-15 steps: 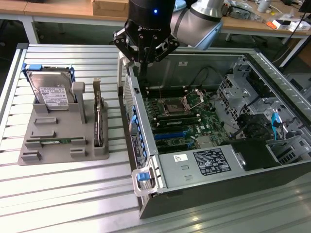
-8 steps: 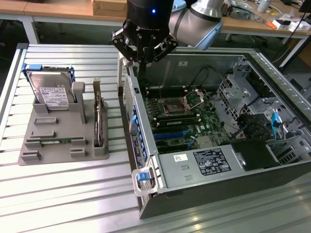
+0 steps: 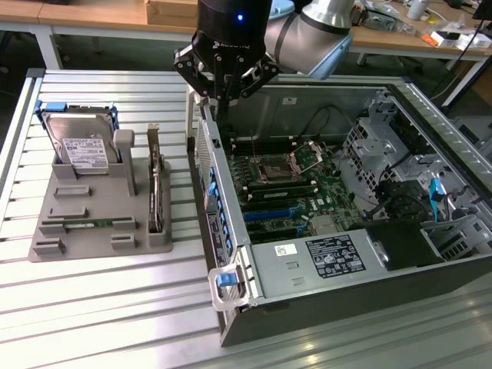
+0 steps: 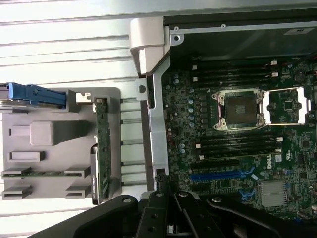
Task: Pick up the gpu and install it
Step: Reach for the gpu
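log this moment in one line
hand: shut, above case edge | gpu: upright in grey holder, untouched | install: not done

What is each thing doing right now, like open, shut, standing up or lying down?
tool, shut, holding nothing, above the case's edge
gpu, standing on edge in the holder, not picked up
hard drive, standing upright in the holder
memory stick, lying flat in the holder
case, lying on its side, open on top
socket, lid flipped open
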You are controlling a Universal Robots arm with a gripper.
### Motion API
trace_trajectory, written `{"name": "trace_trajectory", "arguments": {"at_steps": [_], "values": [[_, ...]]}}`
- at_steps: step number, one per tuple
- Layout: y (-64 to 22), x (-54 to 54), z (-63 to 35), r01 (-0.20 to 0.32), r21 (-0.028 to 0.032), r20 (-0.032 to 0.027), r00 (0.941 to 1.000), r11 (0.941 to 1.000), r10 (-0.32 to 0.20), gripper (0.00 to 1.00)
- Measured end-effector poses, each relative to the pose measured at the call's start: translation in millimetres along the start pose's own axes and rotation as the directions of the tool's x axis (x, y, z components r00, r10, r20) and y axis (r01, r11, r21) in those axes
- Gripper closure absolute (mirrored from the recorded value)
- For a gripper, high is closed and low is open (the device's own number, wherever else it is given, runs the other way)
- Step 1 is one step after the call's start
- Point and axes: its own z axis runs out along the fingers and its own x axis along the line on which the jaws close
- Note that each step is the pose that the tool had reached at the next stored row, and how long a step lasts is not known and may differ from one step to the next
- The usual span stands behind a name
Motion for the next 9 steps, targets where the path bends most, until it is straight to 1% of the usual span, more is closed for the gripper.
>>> {"name": "trace_trajectory", "arguments": {"at_steps": [9], "values": [[-0.4, 6.0, -0.1, 0.000, -0.0001, 0.0000, 1.0000, 1.0000, 0.000, 0.89]]}}
